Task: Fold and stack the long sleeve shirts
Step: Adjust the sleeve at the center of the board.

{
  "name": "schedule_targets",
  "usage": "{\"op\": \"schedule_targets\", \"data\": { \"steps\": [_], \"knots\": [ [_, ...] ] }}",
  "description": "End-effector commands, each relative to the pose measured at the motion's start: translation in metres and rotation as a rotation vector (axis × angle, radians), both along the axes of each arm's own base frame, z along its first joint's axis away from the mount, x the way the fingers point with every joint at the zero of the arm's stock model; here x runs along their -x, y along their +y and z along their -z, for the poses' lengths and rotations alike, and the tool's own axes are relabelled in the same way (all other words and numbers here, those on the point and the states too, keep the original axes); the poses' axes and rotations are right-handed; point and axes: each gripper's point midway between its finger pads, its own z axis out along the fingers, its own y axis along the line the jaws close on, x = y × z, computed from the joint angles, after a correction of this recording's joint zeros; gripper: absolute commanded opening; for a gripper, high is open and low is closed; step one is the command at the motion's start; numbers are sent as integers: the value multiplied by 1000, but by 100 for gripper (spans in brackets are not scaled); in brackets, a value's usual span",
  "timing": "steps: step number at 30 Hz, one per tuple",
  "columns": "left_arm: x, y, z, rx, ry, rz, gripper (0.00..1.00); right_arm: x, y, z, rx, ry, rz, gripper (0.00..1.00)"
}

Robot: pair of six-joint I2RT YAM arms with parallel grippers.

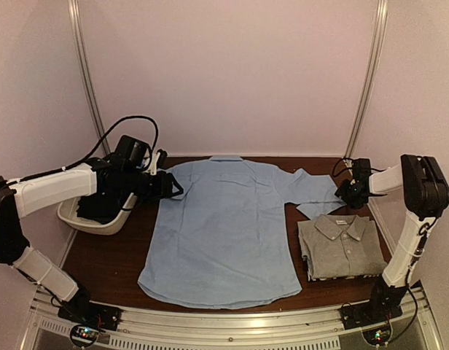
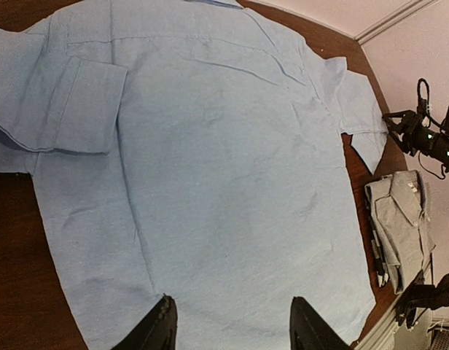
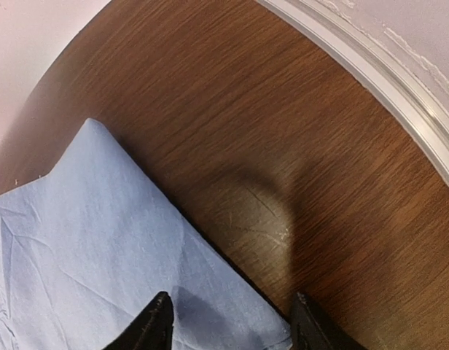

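The light blue long sleeve shirt (image 1: 224, 226) lies spread flat on the brown table (image 1: 108, 262), collar at the back. Its left sleeve (image 2: 82, 106) is folded in over the body. Its right sleeve (image 1: 315, 191) sticks out toward the right. The grey shirt (image 1: 342, 244) lies folded at the front right, collar up. My left gripper (image 1: 170, 184) hovers at the blue shirt's left shoulder; in the left wrist view it (image 2: 230, 302) is open over flat cloth. My right gripper (image 1: 348, 191) stands open at the sleeve's end, its fingers (image 3: 228, 302) straddling the sleeve's edge (image 3: 86, 248).
A white bin (image 1: 100, 215) holding dark items stands at the left edge, under my left arm. Pale walls close the table on three sides, with a metal rail (image 3: 377, 80) near my right gripper. Bare wood (image 3: 283, 131) lies beyond the sleeve.
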Motion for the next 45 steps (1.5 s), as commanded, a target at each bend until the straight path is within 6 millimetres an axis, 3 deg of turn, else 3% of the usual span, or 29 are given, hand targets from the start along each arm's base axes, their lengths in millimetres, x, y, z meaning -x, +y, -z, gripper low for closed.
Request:
{"op": "schedule_targets", "data": {
  "steps": [1, 9, 12, 16, 19, 23, 28, 30, 32, 34, 38, 42, 45],
  "knots": [
    [-9, -5, -31, 40, -81, -5, 54, -9, 9, 0, 15, 4, -32, 50],
    [-9, -3, -32, 33, -81, -11, 54, -30, 32, -28, 48, -21, -109, 15],
    [-7, -1, -30, 29, -79, -14, 54, -38, 56, -45, 65, -50, -164, 4],
    [-7, -1, -29, 28, -75, -17, 54, -46, 91, -73, 96, -105, -240, 0],
    [-7, -2, -29, 30, -75, -15, 54, -51, 135, -92, 96, -148, -330, 0],
    [-8, -2, -28, 29, -73, -16, 54, -42, 218, -98, 111, -154, -496, 0],
    [-8, -3, -25, 30, -67, -15, 54, -13, 328, -72, 105, -104, -717, 0],
    [-8, -3, -23, 29, -60, -14, 54, -2, 357, -58, 106, -76, -776, 0],
    [-7, -3, -22, 28, -58, -11, 54, 7, 378, -45, 103, -49, -824, 8],
    [-6, -2, -21, 26, -59, -10, 54, 12, 389, -38, 94, -32, -851, 25],
    [-4, -1, -21, 24, -61, -10, 54, 17, 390, -52, 66, -58, -862, 47],
    [-4, -1, -19, 22, -58, -10, 54, 18, 376, -76, 66, -93, -831, 57],
    [-3, -1, -19, 24, -58, -8, 54, 15, 348, -87, 60, -114, -770, 62]
  ]
}}
